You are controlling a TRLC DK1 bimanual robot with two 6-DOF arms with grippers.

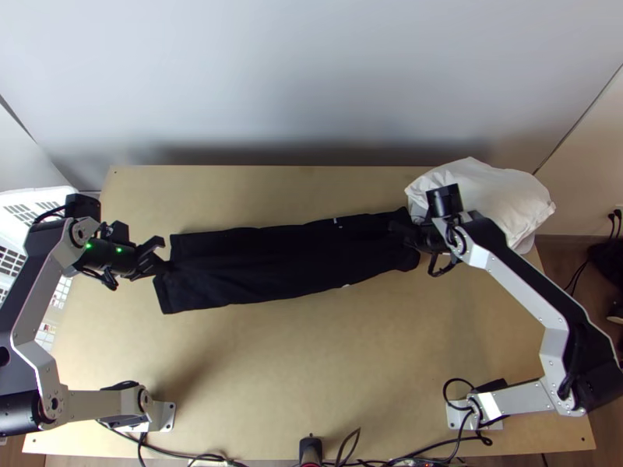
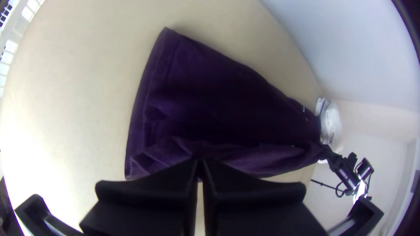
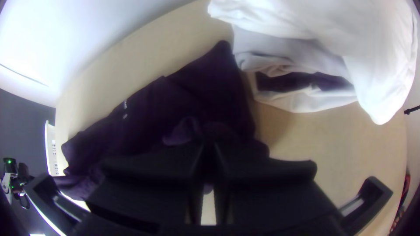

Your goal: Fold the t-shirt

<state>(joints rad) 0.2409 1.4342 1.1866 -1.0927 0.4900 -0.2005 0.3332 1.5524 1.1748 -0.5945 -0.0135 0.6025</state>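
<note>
The black t-shirt (image 1: 288, 261) lies as a long narrow folded strip across the table, its hem end at the left. My left gripper (image 1: 165, 266) is at that left end, and in its wrist view the left gripper (image 2: 199, 164) is shut on the cloth near the hem of the t-shirt (image 2: 210, 96). At the strip's other end my right gripper (image 1: 406, 229) holds the fabric; in its own wrist view the right gripper (image 3: 209, 146) is shut on a bunched bit of the t-shirt (image 3: 201, 87), which rises between the fingers.
A pile of white cloth (image 1: 498, 198) lies at the table's back right, close beside the right gripper. A white slatted basket (image 1: 23, 210) stands at the far left edge. Bare wood (image 1: 311, 366) stretches in front of the t-shirt, with cables along the near edge.
</note>
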